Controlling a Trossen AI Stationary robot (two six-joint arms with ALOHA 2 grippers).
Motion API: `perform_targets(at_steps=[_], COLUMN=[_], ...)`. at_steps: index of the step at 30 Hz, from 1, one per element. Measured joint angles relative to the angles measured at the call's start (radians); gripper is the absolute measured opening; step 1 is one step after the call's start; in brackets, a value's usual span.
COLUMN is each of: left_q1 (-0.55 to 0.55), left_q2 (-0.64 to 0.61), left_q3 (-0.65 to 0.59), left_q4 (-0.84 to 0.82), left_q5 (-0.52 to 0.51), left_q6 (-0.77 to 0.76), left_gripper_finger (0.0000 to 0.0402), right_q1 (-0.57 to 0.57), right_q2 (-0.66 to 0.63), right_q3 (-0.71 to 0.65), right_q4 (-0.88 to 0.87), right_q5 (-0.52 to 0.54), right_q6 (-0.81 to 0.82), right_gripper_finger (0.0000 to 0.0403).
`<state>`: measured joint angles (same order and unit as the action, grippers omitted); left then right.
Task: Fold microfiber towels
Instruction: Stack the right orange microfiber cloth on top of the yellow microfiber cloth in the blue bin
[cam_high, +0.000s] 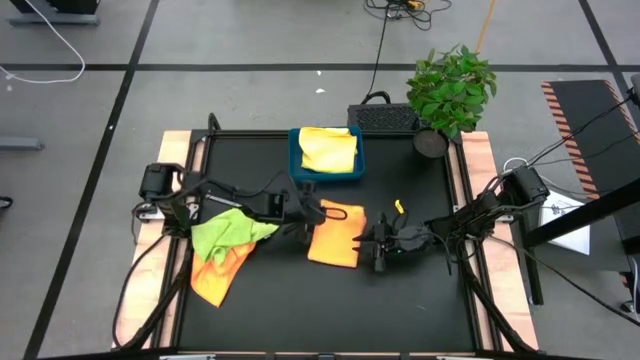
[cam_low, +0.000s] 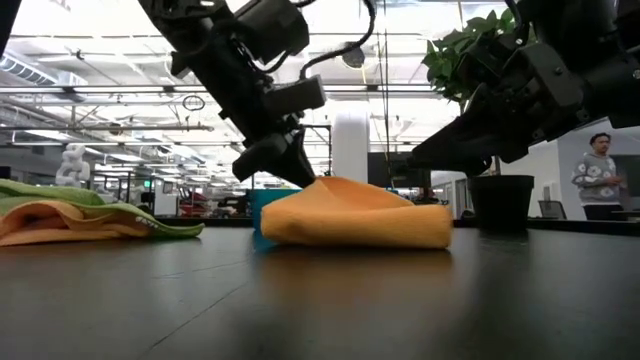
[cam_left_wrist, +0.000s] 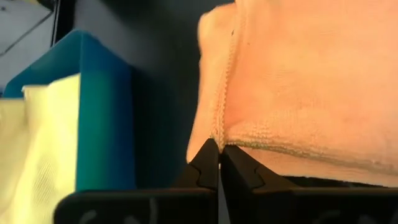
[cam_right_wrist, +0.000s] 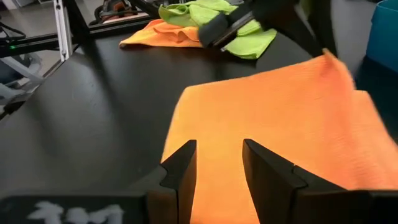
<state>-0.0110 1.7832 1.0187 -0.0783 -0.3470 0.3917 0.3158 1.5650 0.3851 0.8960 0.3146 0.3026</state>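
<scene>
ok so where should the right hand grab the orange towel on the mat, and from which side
Probably the near hem of the orange towel, the edge facing the right hand, coming in low from the right. That hem lies flat on the table right ahead of its open fingers. The left hand is shut on the far corner and lifts it into a hump, so a grip on the opposite edge would spread the cloth.

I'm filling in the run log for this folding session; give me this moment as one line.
left gripper: shut on orange towel corner | right gripper: open, at towel's opposite edge | yellow towel: in blue tray
</scene>
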Motion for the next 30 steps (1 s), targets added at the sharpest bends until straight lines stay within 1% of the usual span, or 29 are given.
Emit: perform_targets(at_steps=[3, 6, 8, 12, 16, 19, 21, 23, 25, 27, 30], left_q1=[0.033, 0.057, 0.064, 0.068, 0.054, 0.029, 0.002, -0.035, -0.075, -0.109, -0.141], left_q2=[0.01, 0.011, 0.01, 0.006, -0.014, -0.067, -0.1, -0.138, -0.168, -0.192, -0.194], left_q3=[0.0, 0.0, 0.0, 0.0, 0.0, 0.0, 0.0, 0.0, 0.001, 0.002, 0.001], left_q4=[0.005, 0.008, 0.011, 0.032, 0.011, 0.006, 0.012, 0.017, 0.055, 0.046, 0.036], left_q5=[-0.004, 0.002, 0.005, 0.005, -0.06, -0.072, -0.063, -0.058, -0.057, -0.052, -0.01], left_q6=[-0.029, -0.087, -0.09, -0.089, -0.109, -0.173, -0.214, -0.222, -0.217, -0.219, -0.279], left_gripper_finger=[0.0011, 0.0032, 0.0055, 0.0117, 0.0176, 0.0206, 0.0216, 0.0219, 0.0217, 0.0213, 0.0204], right_q1=[0.0, 0.0, 0.0, -0.001, 0.0, 0.0, 0.0, 0.0, 0.0, -0.001, -0.002], right_q2=[0.0, 0.0, 0.0, 0.0, 0.0, 0.0, 0.0, 0.0, 0.0, 0.0, 0.0], right_q3=[0.0, 0.0, 0.0, 0.0, 0.0, 0.0, 0.0, 0.0, 0.0, 0.0, 0.0], right_q4=[-0.003, -0.022, -0.034, -0.037, -0.033, -0.034, -0.033, -0.033, -0.035, -0.034, -0.03], right_q5=[0.004, 0.016, 0.03, 0.031, 0.031, 0.031, 0.031, 0.031, 0.037, 0.056, 0.059], right_q6=[0.0, -0.001, 0.007, 0.018, 0.026, 0.026, 0.026, 0.026, 0.025, 0.02, 0.014], right_gripper_finger=[0.0123, 0.0123, 0.0123, 0.0123, 0.0123, 0.0123, 0.0123, 0.0123, 0.0123, 0.0123, 0.0123])
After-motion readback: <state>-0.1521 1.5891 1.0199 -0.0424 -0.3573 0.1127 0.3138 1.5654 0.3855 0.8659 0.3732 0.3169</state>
